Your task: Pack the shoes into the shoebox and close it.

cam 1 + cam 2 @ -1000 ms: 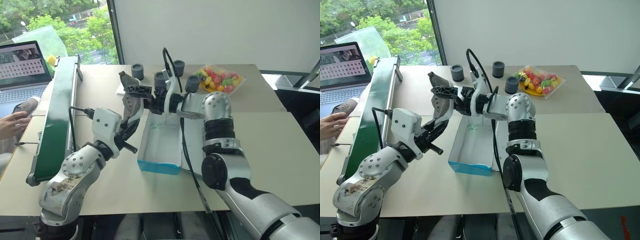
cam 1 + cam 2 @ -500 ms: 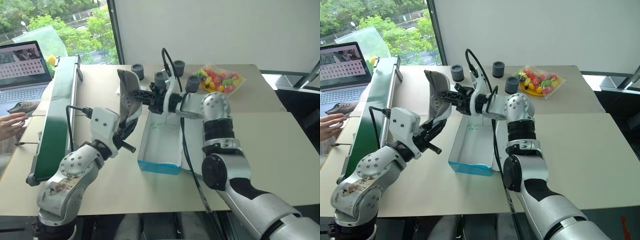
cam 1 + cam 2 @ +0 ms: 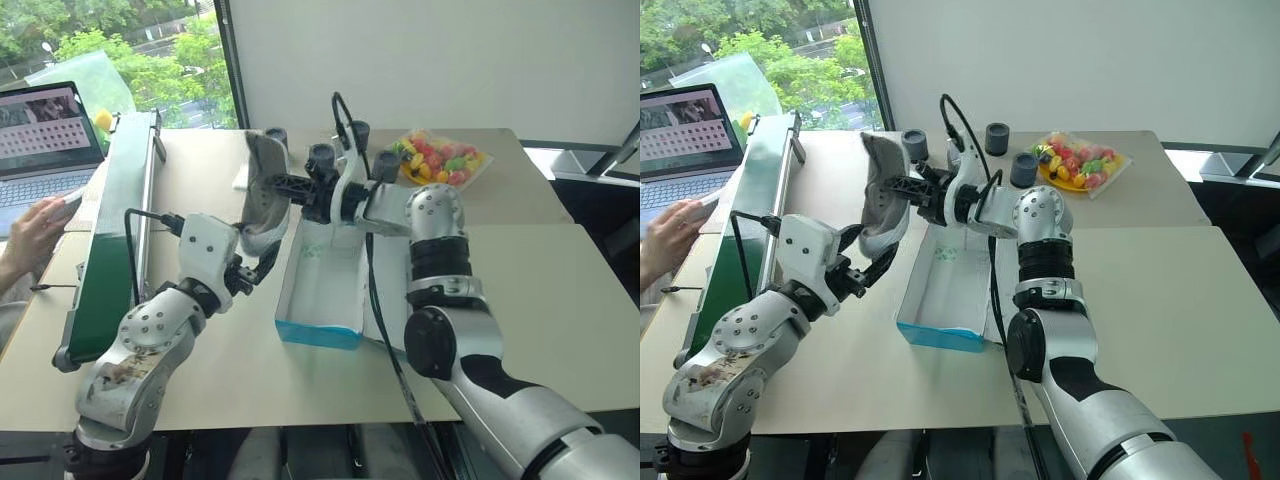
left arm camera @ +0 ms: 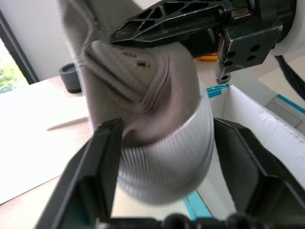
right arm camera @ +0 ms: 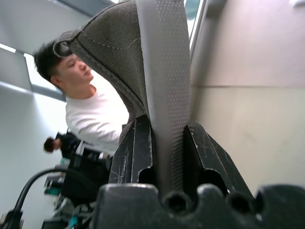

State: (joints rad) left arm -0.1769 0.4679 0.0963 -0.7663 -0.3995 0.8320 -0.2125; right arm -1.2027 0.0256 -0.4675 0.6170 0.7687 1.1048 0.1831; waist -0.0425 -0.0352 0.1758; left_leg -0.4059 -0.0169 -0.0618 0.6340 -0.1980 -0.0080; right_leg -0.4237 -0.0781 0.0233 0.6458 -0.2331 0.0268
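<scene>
One grey shoe (image 3: 262, 196) with a ribbed pale sole hangs on end above the table, just left of the shoebox's far end. My right gripper (image 3: 287, 186) is shut on its middle, and the right wrist view has the pale sole pinched between the fingers (image 5: 135, 148). My left gripper (image 4: 167, 128) is open, its fingers (image 4: 101, 167) standing either side of the shoe's lower end with a gap on one side. The blue shoebox (image 3: 318, 334), white inside, lies open on the table with nothing in it.
A long green conveyor (image 3: 115, 230) runs along the left. Beyond it are a laptop (image 3: 45, 130) and a person's hand (image 3: 35, 235). Dark round pots (image 3: 357, 133) and a tray of colourful sweets (image 3: 440, 158) stand at the back. A person (image 5: 95, 114) is behind.
My right gripper has closed on the shoe's middle and my left gripper has opened its fingers off it. The shoe has shifted slightly toward the box. The person's hand has moved.
</scene>
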